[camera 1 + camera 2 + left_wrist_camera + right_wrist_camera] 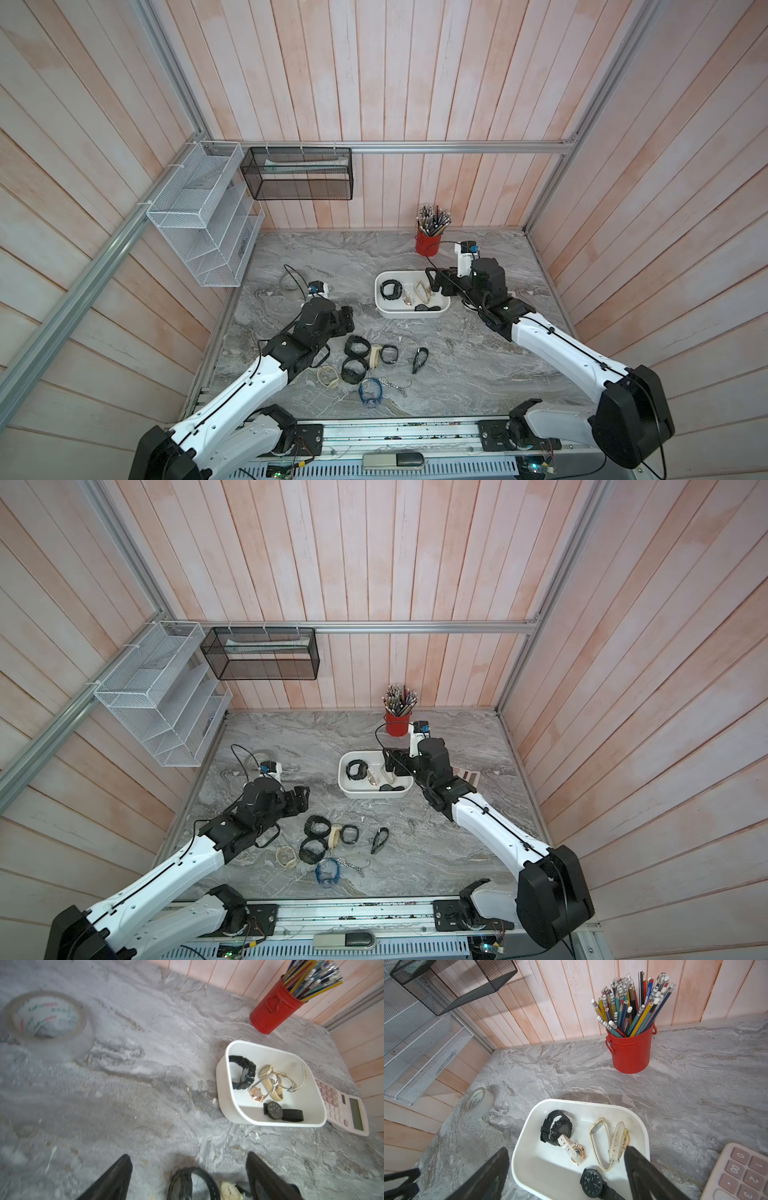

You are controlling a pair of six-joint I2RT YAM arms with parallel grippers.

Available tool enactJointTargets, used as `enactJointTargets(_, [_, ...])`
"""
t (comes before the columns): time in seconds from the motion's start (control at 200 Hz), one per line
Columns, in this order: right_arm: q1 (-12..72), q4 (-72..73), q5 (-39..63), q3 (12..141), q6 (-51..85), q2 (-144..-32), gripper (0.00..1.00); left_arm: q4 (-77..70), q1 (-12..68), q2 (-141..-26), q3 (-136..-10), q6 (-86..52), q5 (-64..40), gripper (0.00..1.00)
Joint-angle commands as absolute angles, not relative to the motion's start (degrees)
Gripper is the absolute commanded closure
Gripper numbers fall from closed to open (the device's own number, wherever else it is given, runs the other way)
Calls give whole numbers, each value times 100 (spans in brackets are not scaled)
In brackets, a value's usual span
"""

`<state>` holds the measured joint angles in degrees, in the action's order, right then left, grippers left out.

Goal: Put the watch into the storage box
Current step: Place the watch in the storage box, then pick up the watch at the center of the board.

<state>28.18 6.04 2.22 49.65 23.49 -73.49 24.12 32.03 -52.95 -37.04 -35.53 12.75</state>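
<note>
In both top views the storage box sits on the counter, approx. 1 o'clock from the counter ctr. The right tool hangs over the box's 3 o'clock end with fingers spread wide and nothing btw. them. Four watches lie inside the box, incl. a chunky black watch and a black-dial watch. The left tool is also spread and holds nothing, approx. 8 o'clock from the ctr. In the left wrist view a black strap watch lies on the counter btw. its two fingers, apart from both. This watch is the 12 o'clock member of the loose watches, a group approx. 7 o'clock from the ctr, well apart from the box. A red pencil cup stands at 12 o'clock of the box. A pink calculator lies just beside its 3 o'clock end. A tape roll lies at its 9 o'clock, well apart.
</note>
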Motion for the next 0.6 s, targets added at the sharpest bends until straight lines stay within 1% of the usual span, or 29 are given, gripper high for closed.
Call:
enactJointTargets(0.0, [2785, 876, 199, 5048, 2220, -7451, 11, 3815, 3180, -4803, -3474, -4518, 1316, 21])
enactJointTargets(0.145, [2783, 899, 254, 5101, 2152, -7510, 11, 4337, 3177, -4347, -3119, -5283, 1070, 29])
enactJointTargets(0.195, [2786, 942, 259, 5074, 2156, -7530, 11, 4421, 3241, -4271, -3064, -5502, 1016, 29])
enactJointTargets(0.27, [2786, 955, 297, 5065, 2180, -7578, 11, 4628, 3263, -4288, -3112, -5846, 896, 33])
enactJointTargets(0.33, [2786, 1003, 336, 5046, 2218, -7609, 11, 4855, 3291, -4341, -3172, -6016, 822, 37])
enactJointTargets(0.475, [2788, 1118, 395, 5003, 2318, -7674, 11, 5341, 3814, -4460, -3283, -6634, 1107, 52])
enactJointTargets(0.595, [2786, 1128, 425, 5017, 2322, -7708, 11, 5533, 4187, -4386, -3090, -7135, 1187, 61])
